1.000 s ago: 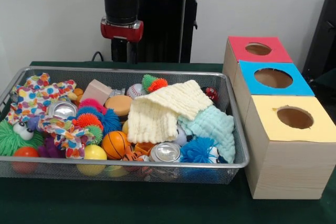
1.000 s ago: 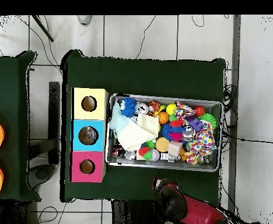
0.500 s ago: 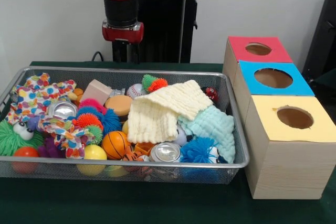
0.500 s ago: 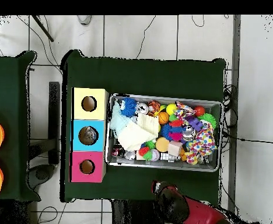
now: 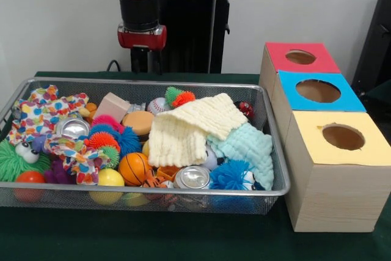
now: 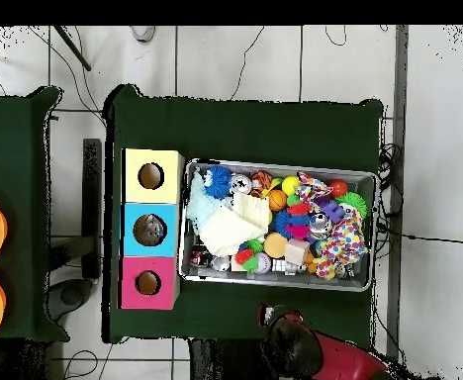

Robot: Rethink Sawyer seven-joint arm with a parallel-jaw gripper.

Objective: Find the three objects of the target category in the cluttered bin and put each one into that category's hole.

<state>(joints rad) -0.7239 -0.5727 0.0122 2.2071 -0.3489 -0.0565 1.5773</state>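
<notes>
The red and black arm's hand (image 5: 146,60) hangs above the far rim of the wire mesh bin (image 5: 276,169), at about 11 o'clock of the bin in the front view; it holds nothing, and its fingers are wide apart. The target category is not evident. Candidates: an orange basketball-pattern ball (image 5: 134,167), a white baseball (image 5: 158,106), a yellow ball (image 5: 109,179), and silver cans (image 5: 193,177). A cream waffle-weave cloth (image 5: 189,128) and a mint cloth (image 5: 249,146) cover the right half; you should lift these aside first. At 3 o'clock on the green counter (image 5: 153,236) stand the red-topped (image 5: 299,57), blue-topped (image 5: 317,91) and yellow-topped (image 5: 342,137) wooden boxes, each with a hole.
</notes>
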